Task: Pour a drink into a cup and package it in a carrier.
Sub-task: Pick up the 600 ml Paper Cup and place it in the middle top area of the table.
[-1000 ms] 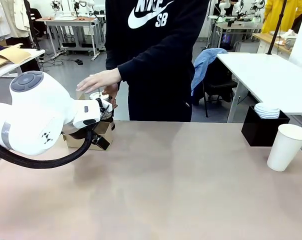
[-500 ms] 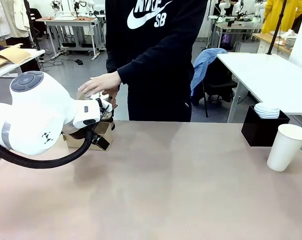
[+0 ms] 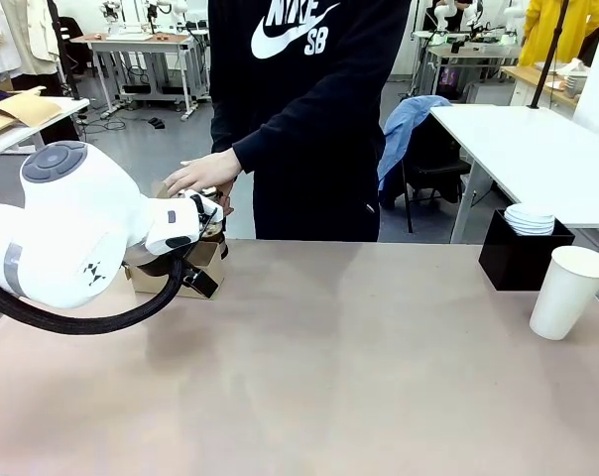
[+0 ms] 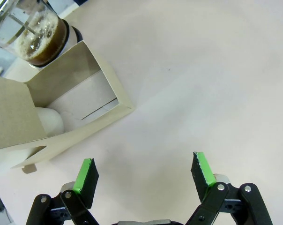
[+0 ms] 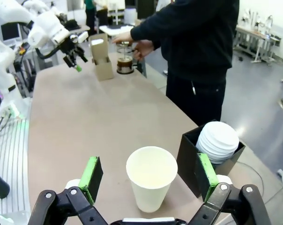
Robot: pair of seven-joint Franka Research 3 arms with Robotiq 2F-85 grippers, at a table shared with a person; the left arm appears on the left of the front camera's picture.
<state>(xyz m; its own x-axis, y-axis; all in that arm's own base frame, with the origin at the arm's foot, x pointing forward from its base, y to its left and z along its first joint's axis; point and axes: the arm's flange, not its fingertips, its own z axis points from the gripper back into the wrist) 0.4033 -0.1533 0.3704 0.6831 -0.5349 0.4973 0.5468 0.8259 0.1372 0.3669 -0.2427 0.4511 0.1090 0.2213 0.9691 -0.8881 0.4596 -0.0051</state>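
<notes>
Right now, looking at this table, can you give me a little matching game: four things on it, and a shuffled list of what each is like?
Things:
1. glass jug
2. paper cup
3. stack of lids
4. carrier

Descriptions:
A. sits in a black box
B. brown cardboard, close to the open left gripper
C. white, upright and empty
D. dark, foamy liquid inside

Pairs: 1-D, 2-C, 3-A, 4-B
</notes>
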